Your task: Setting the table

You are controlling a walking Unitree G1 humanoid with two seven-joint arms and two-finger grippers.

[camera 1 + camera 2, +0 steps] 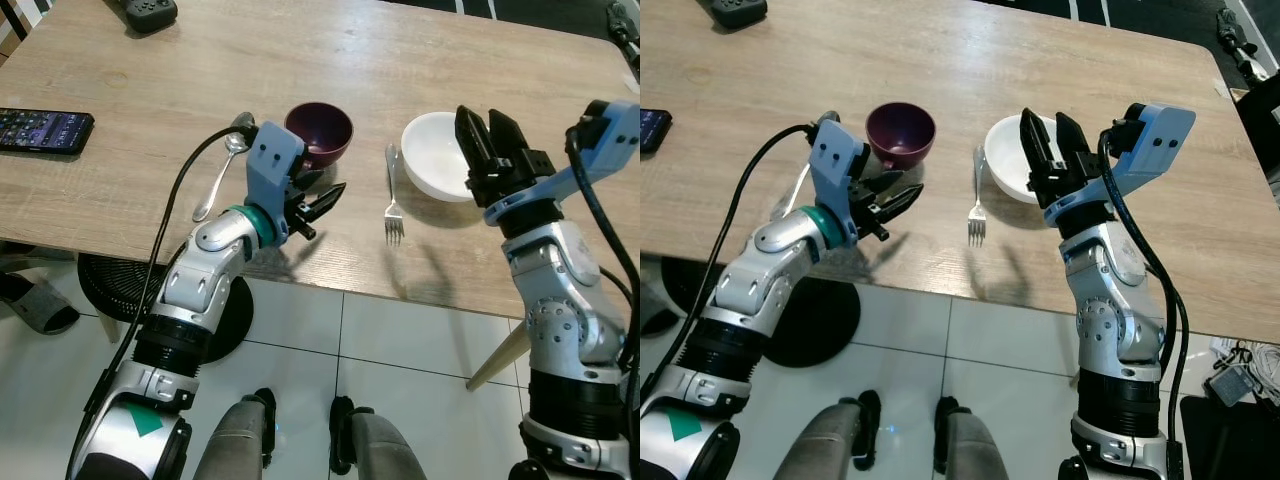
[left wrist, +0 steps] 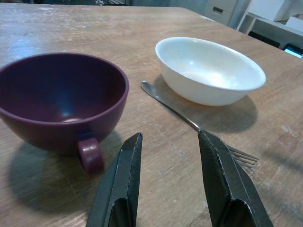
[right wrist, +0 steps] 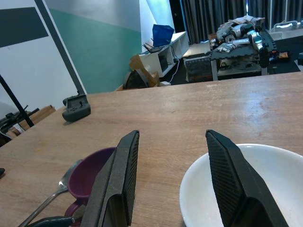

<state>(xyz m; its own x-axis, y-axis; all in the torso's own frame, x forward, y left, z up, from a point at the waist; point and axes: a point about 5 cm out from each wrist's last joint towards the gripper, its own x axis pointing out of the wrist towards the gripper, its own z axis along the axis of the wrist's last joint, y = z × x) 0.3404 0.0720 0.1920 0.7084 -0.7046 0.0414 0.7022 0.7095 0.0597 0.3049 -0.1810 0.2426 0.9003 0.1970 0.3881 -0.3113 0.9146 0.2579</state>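
The left hand (image 1: 325, 200) hovers low over the near edge of the desk (image 1: 150, 190), its two black fingers apart and clamped on nothing, pointing right toward the fork. Just beyond it sits the purple cup (image 1: 320, 134) — a small handle nub faces the fingers in the left wrist view, close to them but not touching. The right hand (image 1: 1048, 150) is raised on the right side, fingers likewise apart and empty, poised above the near rim of the white bowl (image 1: 438, 155).

Between the two hands a metal fork (image 1: 393, 205) lies flat on the wood, tines toward the near edge and handle running away between cup and bowl. It lies just beside the bowl, on its left. A metal spoon (image 1: 222, 165) lies to the left of the cup, its bowl end at the far end and its handle slanting toward the near edge, partly behind the left arm's black cable.

Farther left, a phone (image 1: 42, 129) with a lit screen rests on the desk, well apart from the tableware. At the far left corner sits a dark controller (image 1: 143, 12).

Below the desk edge, the white tiled floor (image 1: 400, 340) shows.
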